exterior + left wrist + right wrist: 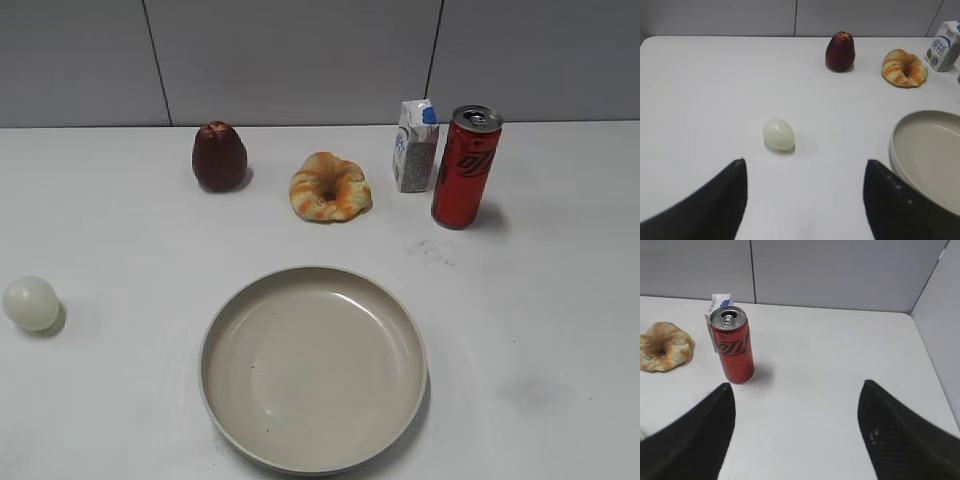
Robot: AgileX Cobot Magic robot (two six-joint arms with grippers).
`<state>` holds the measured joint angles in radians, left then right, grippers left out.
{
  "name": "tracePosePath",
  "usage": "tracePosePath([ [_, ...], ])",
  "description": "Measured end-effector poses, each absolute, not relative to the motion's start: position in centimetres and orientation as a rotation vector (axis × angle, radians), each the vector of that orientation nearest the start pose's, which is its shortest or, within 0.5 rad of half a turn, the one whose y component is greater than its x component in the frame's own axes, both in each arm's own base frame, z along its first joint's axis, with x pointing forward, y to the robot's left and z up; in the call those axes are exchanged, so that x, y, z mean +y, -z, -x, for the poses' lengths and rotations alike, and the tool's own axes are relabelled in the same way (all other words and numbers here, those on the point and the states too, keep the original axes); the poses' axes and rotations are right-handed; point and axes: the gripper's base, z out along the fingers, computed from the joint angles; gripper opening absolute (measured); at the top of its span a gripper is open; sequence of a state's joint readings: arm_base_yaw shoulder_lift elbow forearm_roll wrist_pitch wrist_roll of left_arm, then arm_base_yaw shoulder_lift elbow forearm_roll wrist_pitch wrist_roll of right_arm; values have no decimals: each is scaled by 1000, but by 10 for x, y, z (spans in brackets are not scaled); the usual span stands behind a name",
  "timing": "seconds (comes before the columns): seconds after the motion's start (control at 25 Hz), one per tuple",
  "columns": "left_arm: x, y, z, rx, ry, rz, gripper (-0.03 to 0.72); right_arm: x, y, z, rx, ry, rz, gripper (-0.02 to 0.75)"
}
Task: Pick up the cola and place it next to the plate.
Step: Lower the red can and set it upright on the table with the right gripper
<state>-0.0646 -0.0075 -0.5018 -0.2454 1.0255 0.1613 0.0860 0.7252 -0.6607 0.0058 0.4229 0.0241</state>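
Red and slim, the metal cola can (732, 347) stands upright ahead-left of the wide-spread, empty right pincer (795, 432), untouched, with the round beige plate (312, 367) nearer, awaiting it.

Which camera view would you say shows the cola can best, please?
The right wrist view: the cola stands close, whole and unobstructed. The exterior view shows it whole but smaller; the left wrist view shows only a red sliver at its right edge.
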Motion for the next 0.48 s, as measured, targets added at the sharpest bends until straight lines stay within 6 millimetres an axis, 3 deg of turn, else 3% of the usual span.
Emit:
tracePosePath([
  [0.16,-18,-283,7,1970,229,-231,552,19,-345,-198,2058,-113,34,577],
  [0.48,-18,-283,7,1970,229,-231,552,37,-351,-303,2350,-262,-31,577],
])
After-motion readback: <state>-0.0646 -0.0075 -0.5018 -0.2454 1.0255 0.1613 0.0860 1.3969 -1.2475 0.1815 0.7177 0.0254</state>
